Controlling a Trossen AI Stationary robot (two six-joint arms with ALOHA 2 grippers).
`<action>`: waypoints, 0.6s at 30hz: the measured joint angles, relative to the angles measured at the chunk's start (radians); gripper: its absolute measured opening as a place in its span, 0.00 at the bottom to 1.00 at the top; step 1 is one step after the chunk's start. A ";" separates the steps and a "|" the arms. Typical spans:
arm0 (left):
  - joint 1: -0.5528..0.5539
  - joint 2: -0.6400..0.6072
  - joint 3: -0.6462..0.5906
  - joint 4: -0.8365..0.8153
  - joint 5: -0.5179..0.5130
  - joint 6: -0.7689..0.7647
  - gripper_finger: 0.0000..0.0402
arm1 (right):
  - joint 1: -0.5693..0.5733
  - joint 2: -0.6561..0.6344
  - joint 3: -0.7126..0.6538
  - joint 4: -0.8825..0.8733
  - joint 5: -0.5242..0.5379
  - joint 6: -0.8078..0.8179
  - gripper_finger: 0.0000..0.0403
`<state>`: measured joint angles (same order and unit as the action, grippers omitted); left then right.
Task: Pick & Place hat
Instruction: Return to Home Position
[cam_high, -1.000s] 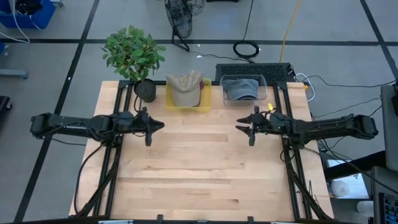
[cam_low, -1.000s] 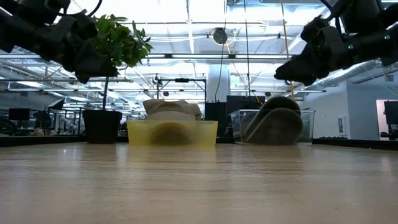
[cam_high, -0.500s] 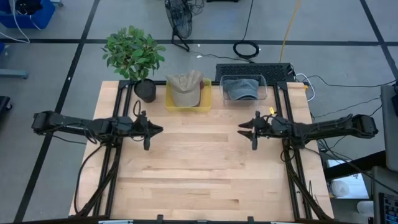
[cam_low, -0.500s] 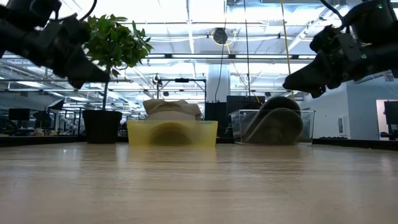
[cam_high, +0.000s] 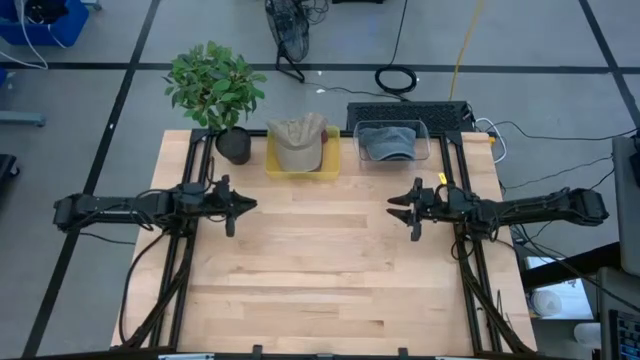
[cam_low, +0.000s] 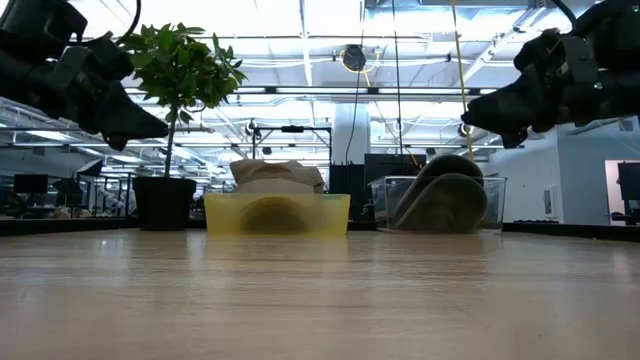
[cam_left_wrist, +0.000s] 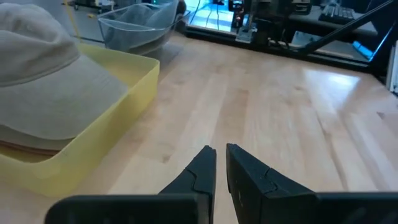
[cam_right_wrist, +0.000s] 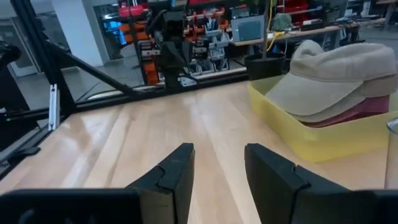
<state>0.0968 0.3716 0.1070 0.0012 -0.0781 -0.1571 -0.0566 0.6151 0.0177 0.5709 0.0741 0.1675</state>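
The brown caps (cam_high: 298, 140) lie stacked in the yellow bin (cam_high: 272, 168) at the desk's (cam_high: 320, 280) far edge. Sorting looks finished, so both arms hover empty: the left gripper (cam_high: 250, 204) is closed and the right gripper (cam_high: 392, 206) is slightly parted.

No writing, label, brand or number can be read in any view. The tan cap (cam_high: 298, 142) in the yellow bin (cam_high: 303, 176) and the grey cap (cam_high: 388, 146) in the clear bin (cam_high: 425, 140) show plain cloth. The screens (cam_right_wrist: 249, 28) beyond the table (cam_high: 320, 270) are too blurred to make out.
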 joint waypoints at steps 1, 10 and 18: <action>0.005 -0.014 0.000 -0.021 0.005 0.000 0.10 | 0.000 -0.005 0.000 -0.007 -0.001 0.000 0.32; 0.021 -0.101 -0.044 -0.066 -0.008 -0.002 0.10 | 0.000 -0.025 -0.002 -0.066 0.000 -0.004 0.32; 0.010 -0.085 -0.094 0.027 0.019 0.018 0.10 | 0.000 -0.019 -0.003 -0.082 0.003 -0.004 0.32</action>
<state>0.1072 0.2867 0.0132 0.0281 -0.0593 -0.1396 -0.0566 0.5959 0.0151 0.4889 0.0772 0.1635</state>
